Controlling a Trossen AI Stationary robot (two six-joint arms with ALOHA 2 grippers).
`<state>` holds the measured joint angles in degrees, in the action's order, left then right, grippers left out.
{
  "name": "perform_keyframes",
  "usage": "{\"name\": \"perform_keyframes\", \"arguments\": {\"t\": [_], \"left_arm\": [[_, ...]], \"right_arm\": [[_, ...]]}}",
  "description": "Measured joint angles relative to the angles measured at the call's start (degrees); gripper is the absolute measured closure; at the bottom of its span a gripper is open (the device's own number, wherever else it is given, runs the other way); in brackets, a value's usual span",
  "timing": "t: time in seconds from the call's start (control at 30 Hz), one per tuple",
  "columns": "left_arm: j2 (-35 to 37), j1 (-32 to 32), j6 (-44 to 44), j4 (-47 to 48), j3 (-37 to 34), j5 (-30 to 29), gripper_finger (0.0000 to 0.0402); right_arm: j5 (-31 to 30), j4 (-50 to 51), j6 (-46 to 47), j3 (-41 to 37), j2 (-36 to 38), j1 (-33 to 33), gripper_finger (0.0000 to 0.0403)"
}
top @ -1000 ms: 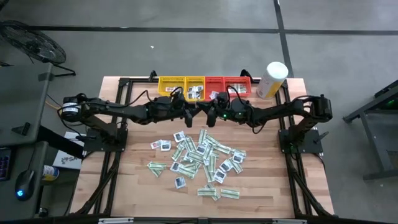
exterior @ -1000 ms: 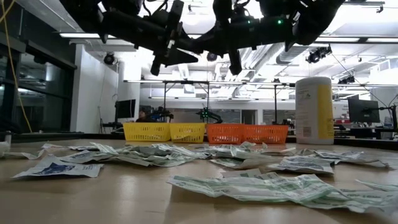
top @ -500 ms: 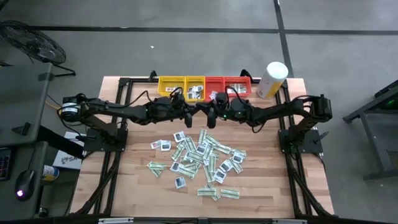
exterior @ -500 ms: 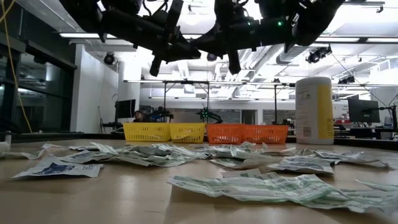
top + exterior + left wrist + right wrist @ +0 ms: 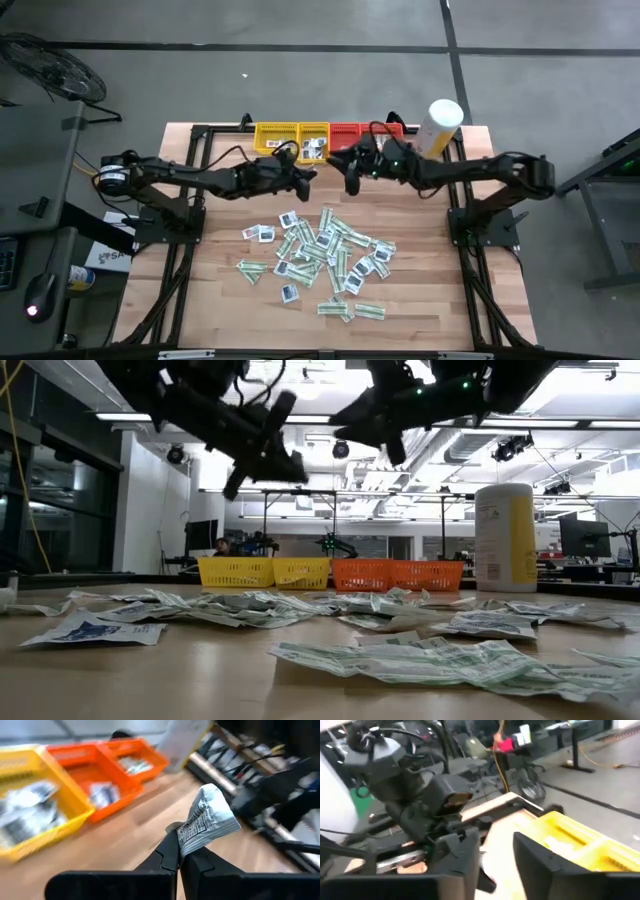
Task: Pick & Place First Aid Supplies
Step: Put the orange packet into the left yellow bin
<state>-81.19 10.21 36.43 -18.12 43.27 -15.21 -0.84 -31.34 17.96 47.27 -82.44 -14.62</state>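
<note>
A: L first. Our left gripper (image 5: 181,851) is clamped on a crumpled white printed paper packet (image 5: 206,821), up off the wooden table (image 5: 210,300), near the yellow plastic trays (image 5: 291,137).

B: So we're mid-carry; next we need it over the right tray, then release. R?

A: Right gripper (image 5: 496,851) gapes apart, empty, by the red plastic trays (image 5: 375,134). Loose packet pile (image 5: 325,255) waits mid-table.

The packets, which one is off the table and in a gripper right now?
The crumpled white packet pinched in the left gripper; all the others lie on the table or in the trays.
</note>
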Motion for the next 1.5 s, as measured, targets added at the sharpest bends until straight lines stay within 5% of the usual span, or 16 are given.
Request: {"name": "perform_keyframes", "arguments": {"t": [0.27,0.93,1.2,1.5], "left_arm": [[0.0,10.05,4.54,4.39,0.0,6.27,0.0401],[-3.41,36.9,3.91,12.67,0.0,20.41,0.0402],[-6.34,41.29,3.17,16.04,0.0,25.18,0.0397],[-6.34,41.16,-0.2,16.61,0.0,25.59,0.0334]], "right_arm": [[0.56,11.4,-0.03,-0.02,6.72,-3.41,0.0214],[-2.49,18.78,0.19,-0.09,7.88,-3.27,0.0213],[-5.18,18.89,2.27,-0.09,7.88,-3.27,0.0213],[-5.22,21.74,5.05,-0.09,7.88,-3.27,0.0213]]}}
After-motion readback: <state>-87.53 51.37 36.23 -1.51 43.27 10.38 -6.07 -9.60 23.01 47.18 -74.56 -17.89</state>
